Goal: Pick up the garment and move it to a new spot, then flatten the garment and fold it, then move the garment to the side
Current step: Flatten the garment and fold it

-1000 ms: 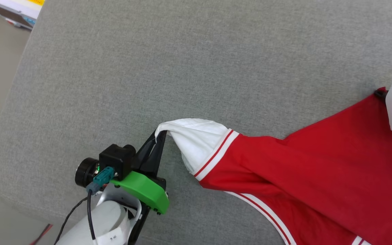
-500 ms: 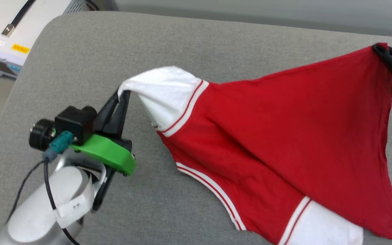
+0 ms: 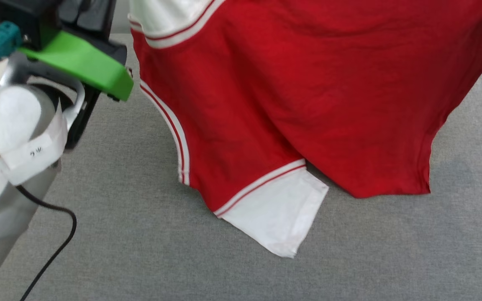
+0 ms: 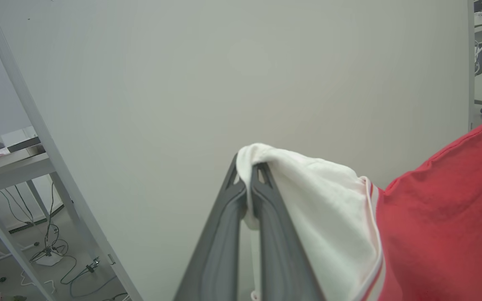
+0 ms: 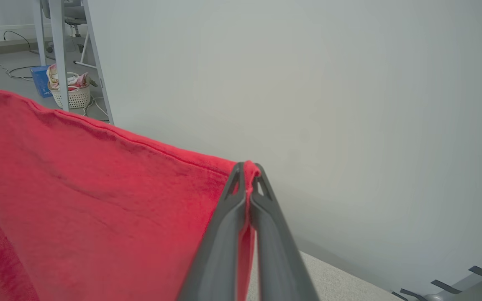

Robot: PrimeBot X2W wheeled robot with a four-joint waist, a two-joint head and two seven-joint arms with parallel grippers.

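The garment (image 3: 308, 83), a red T-shirt with white sleeves and striped trim, hangs raised over the grey cushioned surface (image 3: 140, 234); one white sleeve (image 3: 278, 213) and the red hem rest on it. In the left wrist view my left gripper (image 4: 249, 171) is shut on the other white sleeve (image 4: 316, 200). My right gripper (image 5: 247, 171) is shut on a red edge of the garment (image 5: 98, 188) in the right wrist view. My left wrist with its green housing (image 3: 82, 62) sits at the head view's upper left.
A pale wall stands behind both grippers. Metal table legs (image 4: 40, 138) and floor cables show at the left of the left wrist view. A white basket (image 5: 71, 92) sits on the floor far left in the right wrist view.
Both grippers have lifted the garment off the surface, from lying stretched to hanging with only its lower parts touching. The head view has shifted as well.
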